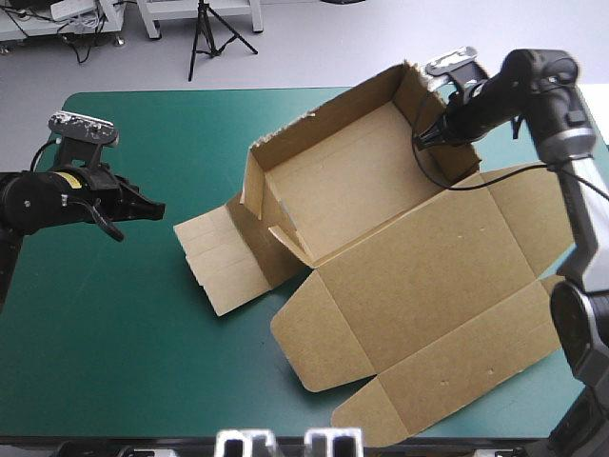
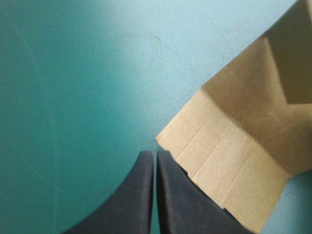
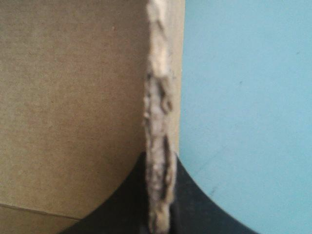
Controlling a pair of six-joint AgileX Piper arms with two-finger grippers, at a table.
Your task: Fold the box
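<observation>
The brown box (image 1: 381, 238) lies in the middle and right of the table. Its tray (image 1: 352, 176) has walls raised, the lid (image 1: 447, 295) lies flat toward the front right, and a side flap (image 1: 224, 257) lies flat on the left. My right gripper (image 1: 425, 133) is at the tray's far right wall; in the right wrist view it (image 3: 158, 163) is shut on the box, with the wall's cut edge (image 3: 157, 97) between the fingers. My left gripper (image 1: 152, 208) hovers shut just left of the side flap, holding nothing. In the left wrist view, its tips (image 2: 155, 157) meet beside the flap's corner (image 2: 234, 161).
Bare teal-green cover (image 1: 105, 333) spreads across the left and front left of the table. The lid's front flap (image 1: 376, 414) reaches close to the table's front edge. The lid's right side lies near the right arm's base.
</observation>
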